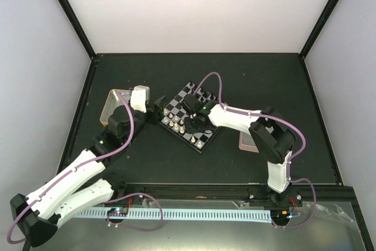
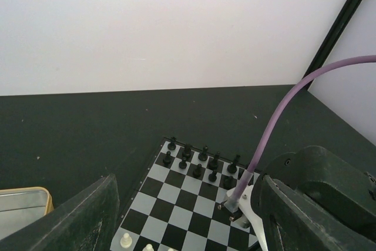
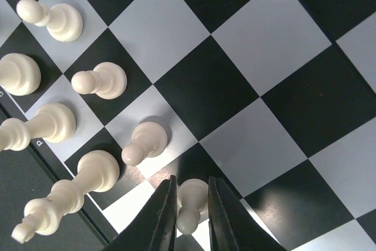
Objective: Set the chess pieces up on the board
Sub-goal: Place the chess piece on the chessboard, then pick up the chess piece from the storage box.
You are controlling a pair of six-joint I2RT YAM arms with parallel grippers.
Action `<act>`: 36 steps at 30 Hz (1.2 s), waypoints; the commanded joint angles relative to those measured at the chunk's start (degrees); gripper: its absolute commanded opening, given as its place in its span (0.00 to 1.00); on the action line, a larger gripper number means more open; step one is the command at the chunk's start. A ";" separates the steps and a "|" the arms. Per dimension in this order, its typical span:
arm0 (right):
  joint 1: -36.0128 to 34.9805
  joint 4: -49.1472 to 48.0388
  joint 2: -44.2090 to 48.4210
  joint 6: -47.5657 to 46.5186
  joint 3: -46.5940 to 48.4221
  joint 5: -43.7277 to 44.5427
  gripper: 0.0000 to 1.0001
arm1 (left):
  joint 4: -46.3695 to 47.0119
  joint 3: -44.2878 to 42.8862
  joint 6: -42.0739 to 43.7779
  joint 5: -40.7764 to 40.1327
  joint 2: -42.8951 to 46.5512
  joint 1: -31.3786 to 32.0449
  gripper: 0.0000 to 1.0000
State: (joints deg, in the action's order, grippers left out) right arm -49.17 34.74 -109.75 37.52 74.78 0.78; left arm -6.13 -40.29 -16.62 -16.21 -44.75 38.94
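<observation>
The board (image 1: 179,103) lies tilted mid-table. Black pieces (image 1: 205,95) stand along its far edge, cream-white pieces (image 1: 176,124) along its near-left edge. My right gripper (image 1: 194,123) reaches down over the white side. In the right wrist view its fingers (image 3: 166,204) are closed around a white pawn (image 3: 194,195) that stands on a square beside other white pawns (image 3: 147,140) and back-row pieces (image 3: 88,177). My left gripper (image 1: 154,110) hovers at the board's left corner, wide open and empty (image 2: 188,227). The left wrist view shows the board (image 2: 176,195) and the black pieces (image 2: 200,160).
A yellow-rimmed metal tin (image 1: 114,104) sits left of the board, behind the left arm, and shows in the left wrist view (image 2: 23,204). A pink tray (image 1: 247,142) lies right of the board under the right arm. The right arm's purple cable (image 2: 276,121) arcs over the board.
</observation>
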 commanded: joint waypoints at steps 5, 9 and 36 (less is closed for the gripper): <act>-0.36 -1.65 1.55 0.69 0.43 -0.20 0.23 | 0.68 -0.44 -0.34 0.65 -0.07 -0.48 0.68; -0.24 -1.91 4.16 1.38 0.10 1.56 0.24 | 0.50 -0.47 -0.21 0.57 0.09 -0.46 0.68; 37.06 1.31 37.94 5.11 -32.15 23.84 0.42 | 0.53 -0.48 -0.39 0.83 0.92 -0.67 0.68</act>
State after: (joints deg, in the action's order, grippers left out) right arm -16.91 36.29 -71.96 42.59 44.45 22.63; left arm -6.13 -40.29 -16.64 -16.19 -44.62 38.68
